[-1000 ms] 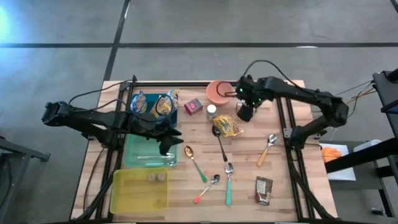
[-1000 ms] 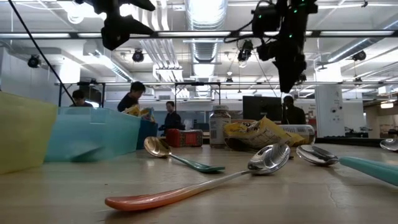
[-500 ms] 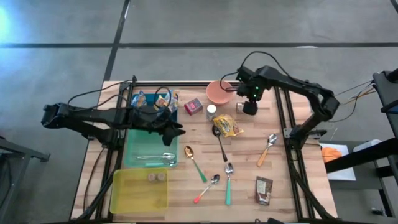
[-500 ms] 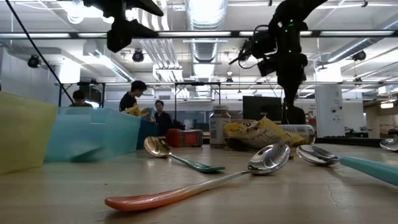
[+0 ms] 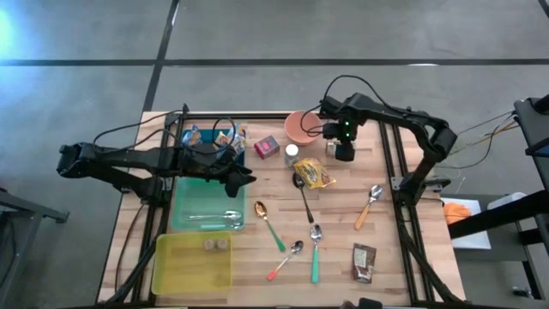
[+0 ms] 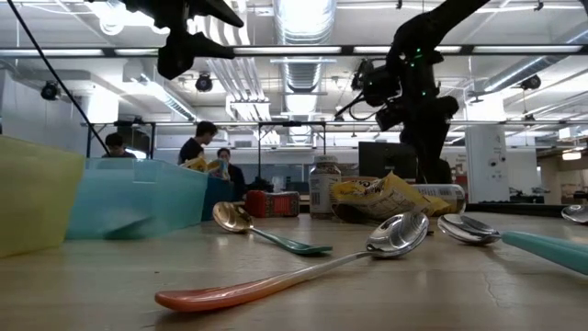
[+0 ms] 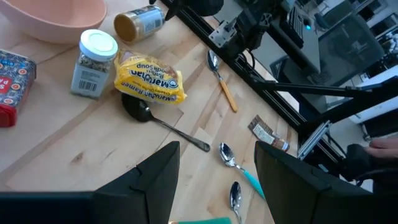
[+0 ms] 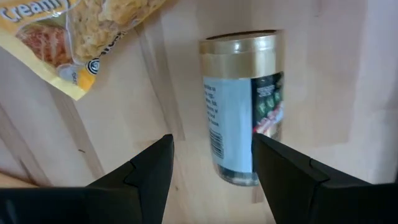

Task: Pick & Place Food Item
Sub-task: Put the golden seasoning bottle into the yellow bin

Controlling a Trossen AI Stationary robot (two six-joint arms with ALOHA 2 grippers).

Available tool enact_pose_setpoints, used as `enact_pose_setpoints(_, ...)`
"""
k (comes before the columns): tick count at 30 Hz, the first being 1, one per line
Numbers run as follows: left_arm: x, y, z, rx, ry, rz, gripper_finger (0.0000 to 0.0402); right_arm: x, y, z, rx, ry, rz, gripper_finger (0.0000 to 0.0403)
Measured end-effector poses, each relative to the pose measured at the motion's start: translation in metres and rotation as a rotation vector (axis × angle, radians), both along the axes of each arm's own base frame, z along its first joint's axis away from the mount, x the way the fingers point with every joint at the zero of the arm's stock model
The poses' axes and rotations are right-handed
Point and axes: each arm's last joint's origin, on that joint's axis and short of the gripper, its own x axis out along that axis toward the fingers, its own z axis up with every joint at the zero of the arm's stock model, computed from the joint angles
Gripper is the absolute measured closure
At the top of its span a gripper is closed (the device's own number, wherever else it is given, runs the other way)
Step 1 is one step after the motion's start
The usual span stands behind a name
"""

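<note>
A jar with a gold lid and pale blue label (image 8: 244, 106) lies on its side on the table, next to the pink bowl (image 5: 300, 126). My right gripper (image 8: 211, 180) points down over it, open, one finger over the jar's edge but clear of it. In the high view this gripper (image 5: 343, 153) covers the jar. A yellow soup packet (image 5: 314, 173) lies beside it, over a black spoon. My left gripper (image 5: 235, 178) hangs open and empty above the teal bin (image 5: 206, 206).
A white-lidded spice jar (image 7: 93, 59) and a red box (image 5: 267, 148) stand near the bowl. Several spoons (image 5: 296, 245) and a brown bar (image 5: 364, 262) lie toward the near edge. A blue bin beyond the teal bin holds packets (image 5: 214, 142). A yellow bin (image 5: 193, 262) sits near left.
My right gripper has come down toward the gold-lidded jar, turning about its own axis. My left gripper has shifted a little toward the far edge over the teal bin. Both stay open.
</note>
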Motion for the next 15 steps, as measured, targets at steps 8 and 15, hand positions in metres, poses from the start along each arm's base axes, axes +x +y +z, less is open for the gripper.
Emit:
enact_pose_setpoints(8,0.000,0.000,0.000,-0.025,-0.001,0.013,0.0187,0.007,-0.009,-0.019,0.001,0.022,0.033,0.0190)
enact_pose_setpoints(15,0.000,0.000,0.000,-0.032,-0.002,0.017,0.0187,0.011,-0.020,-0.036,-0.014,0.036,0.090,0.0190)
